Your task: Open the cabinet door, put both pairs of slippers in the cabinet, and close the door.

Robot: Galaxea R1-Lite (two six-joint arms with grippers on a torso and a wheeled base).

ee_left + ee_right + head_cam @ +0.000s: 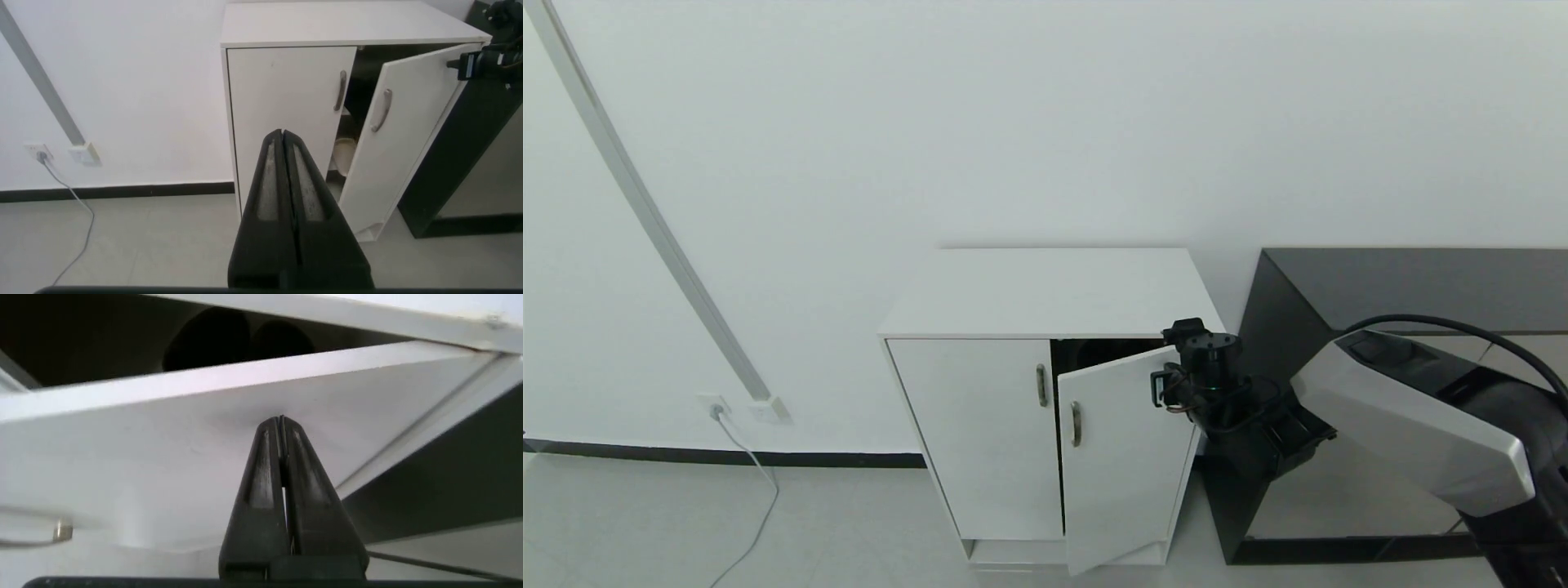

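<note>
Head view: the white cabinet (1045, 290) stands on the floor (645, 523) against the wall. Its left door (972, 433) is shut and its right door (1123, 457) is swung part way out, with the handle (1076, 424) near the free edge. The right gripper (1164, 390) sits at the top corner of that door on the hinge side, against its outer face.

Left wrist view: the left gripper (282, 143) hangs in front of the cabinet, well apart from it, its fingers pressed together on nothing. Through the gap behind the right door a pale rounded thing (345, 155) lies low inside. It may be a slipper, but I cannot tell for sure.

Right wrist view: the right gripper's fingers (265, 482) are pressed together. Their tips are at the door's outer face just below its top edge; whether they touch it I cannot tell. Above that edge the dark inside of the cabinet shows two dark rounded shapes (221, 339), too dim to name.

Judging from this, the slippers are most likely already inside and the step in hand is closing the door. The next move calls for a steady push on the door's face, following the hinge's arc, until the free edge meets the left door. Pushing so near the hinge gives little leverage and the tips could slip off the top edge, so a contact nearer the handle side would serve better, with the left arm kept clear of the swing
</note>
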